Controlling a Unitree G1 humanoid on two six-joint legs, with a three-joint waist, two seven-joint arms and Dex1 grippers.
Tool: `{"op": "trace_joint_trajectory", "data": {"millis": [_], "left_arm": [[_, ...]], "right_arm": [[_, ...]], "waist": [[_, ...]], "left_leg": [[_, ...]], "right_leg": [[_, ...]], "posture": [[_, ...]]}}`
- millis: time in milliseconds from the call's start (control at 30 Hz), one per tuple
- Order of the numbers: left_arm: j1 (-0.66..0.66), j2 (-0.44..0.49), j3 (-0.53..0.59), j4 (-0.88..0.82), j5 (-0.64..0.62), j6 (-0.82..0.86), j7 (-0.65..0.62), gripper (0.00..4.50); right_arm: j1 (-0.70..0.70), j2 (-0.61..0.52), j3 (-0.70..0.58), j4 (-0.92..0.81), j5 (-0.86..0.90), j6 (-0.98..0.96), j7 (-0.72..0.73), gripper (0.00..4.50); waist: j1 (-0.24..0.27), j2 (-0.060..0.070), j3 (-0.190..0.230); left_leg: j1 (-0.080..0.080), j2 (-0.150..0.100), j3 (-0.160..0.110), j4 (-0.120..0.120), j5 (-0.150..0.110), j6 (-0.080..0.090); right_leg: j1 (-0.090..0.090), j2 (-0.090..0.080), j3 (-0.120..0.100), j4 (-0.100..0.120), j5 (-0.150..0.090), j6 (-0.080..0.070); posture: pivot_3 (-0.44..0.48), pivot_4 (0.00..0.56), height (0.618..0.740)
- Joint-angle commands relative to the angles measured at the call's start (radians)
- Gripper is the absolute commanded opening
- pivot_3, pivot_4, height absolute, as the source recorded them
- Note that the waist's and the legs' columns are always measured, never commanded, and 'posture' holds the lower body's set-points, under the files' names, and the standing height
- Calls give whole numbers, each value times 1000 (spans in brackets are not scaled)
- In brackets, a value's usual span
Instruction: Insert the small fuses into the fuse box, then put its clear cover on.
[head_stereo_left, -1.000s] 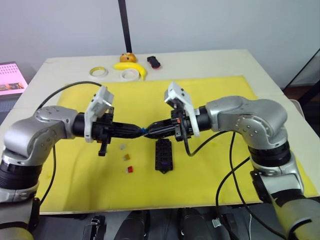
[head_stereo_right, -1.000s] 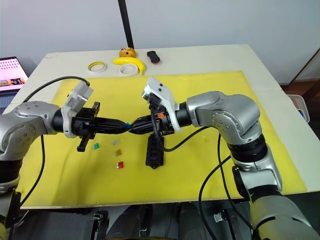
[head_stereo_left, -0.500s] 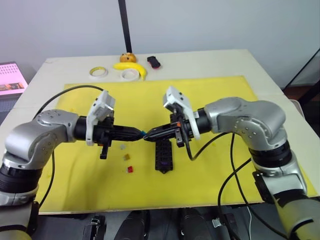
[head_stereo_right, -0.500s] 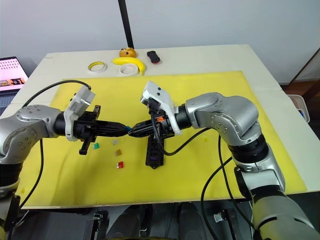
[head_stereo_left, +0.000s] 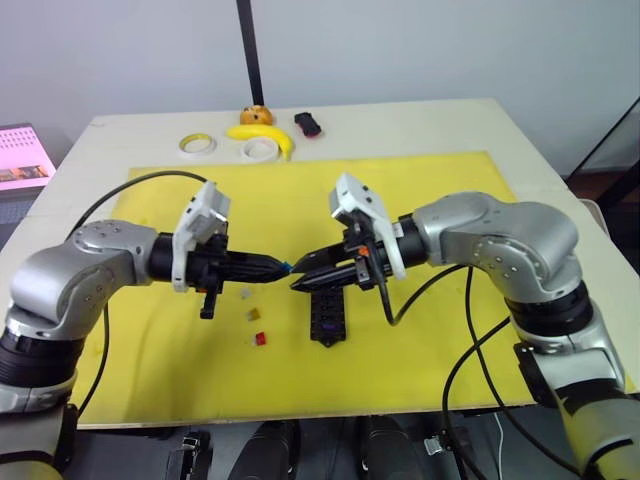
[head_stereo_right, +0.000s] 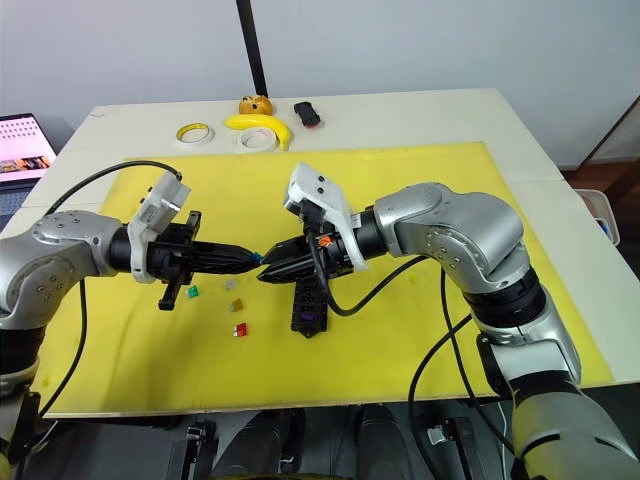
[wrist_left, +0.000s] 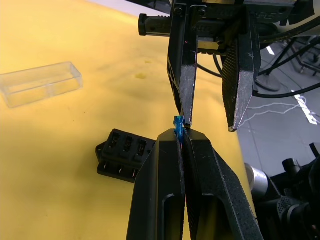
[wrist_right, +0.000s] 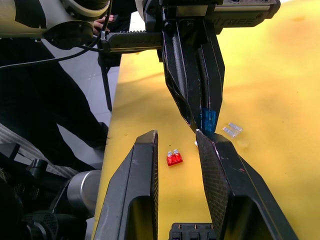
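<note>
My left gripper (head_stereo_left: 282, 266) is shut on a small blue fuse (wrist_left: 178, 123), which sticks out of its tips above the yellow mat (head_stereo_left: 430, 190). My right gripper (head_stereo_left: 298, 275) faces it tip to tip and stands open, one fingertip (wrist_left: 186, 119) right beside the blue fuse. The black fuse box (head_stereo_left: 327, 310) lies on the mat just below both grippers. Loose fuses lie to its left: teal (head_stereo_right: 192, 292), grey (head_stereo_left: 245, 293), amber (head_stereo_left: 254, 314) and red (head_stereo_left: 260, 339). The clear cover (wrist_left: 40, 83) lies on the mat beyond the fuse box in the left wrist view.
At the table's far edge lie two tape rolls (head_stereo_left: 198, 145) (head_stereo_left: 262, 148), a banana (head_stereo_left: 262, 135), an orange object (head_stereo_left: 257, 114) and a black-and-red object (head_stereo_left: 308, 124). A laptop (head_stereo_right: 22, 140) sits off the table's left.
My right gripper's fingers have spread open at the blue fuse. Both grippers stayed at about the same height above the mat. My left gripper keeps hold of the blue fuse.
</note>
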Motion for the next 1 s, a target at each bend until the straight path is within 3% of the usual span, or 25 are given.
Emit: {"op": "trace_joint_trajectory", "data": {"millis": [33, 1000], "left_arm": [[-2, 8, 15, -26, -7, -16, -8, 0], [7, -3, 23, -55, -25, -10, 14, 0]], "right_arm": [[-18, -8, -26, 13, -8, -19, 1, 1287], [0, 5, -14, 13, 0, -8, -1, 1287]], "waist": [[0, 0, 0], [1, 0, 0]], "left_leg": [[0, 0, 0, 0, 0, 0], [0, 0, 0, 0, 0, 0]], "right_leg": [[0, 0, 0, 0, 0, 0], [0, 0, 0, 0, 0, 0]], "posture": [[0, 150, 740], [0, 150, 740]]}}
